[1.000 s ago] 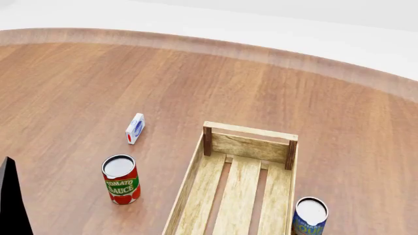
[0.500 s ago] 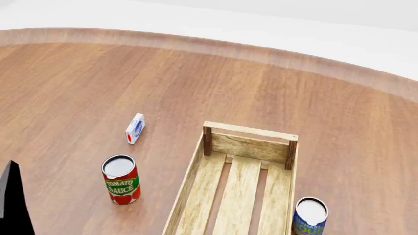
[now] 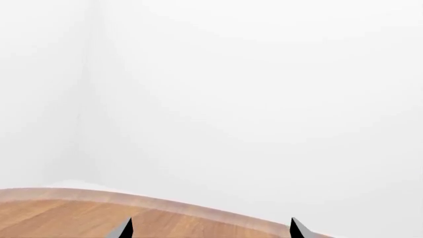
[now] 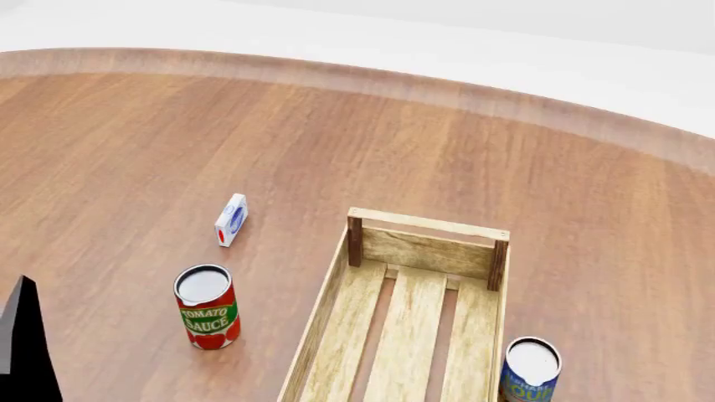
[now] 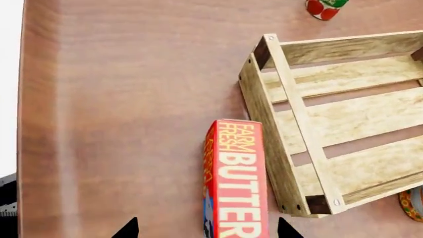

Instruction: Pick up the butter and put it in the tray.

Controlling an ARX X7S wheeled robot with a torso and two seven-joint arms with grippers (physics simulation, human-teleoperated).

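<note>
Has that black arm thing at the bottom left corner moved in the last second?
Yes, slightly. The black arm has slid right and a little lower in the head view, ending closer to the tomato can, which stayed put.

Black, sharp-edged robot parts, barely in view.

The left gripper [image 3: 210, 230] shows only two pointed black fingertips [image 3: 124, 229], flat and unmarked. The right gripper [image 5: 207, 230] shows the same pair of black triangular tips. In the head view, a plain black wedge-shaped arm piece [image 4: 28, 356] tapers to a point.
</note>
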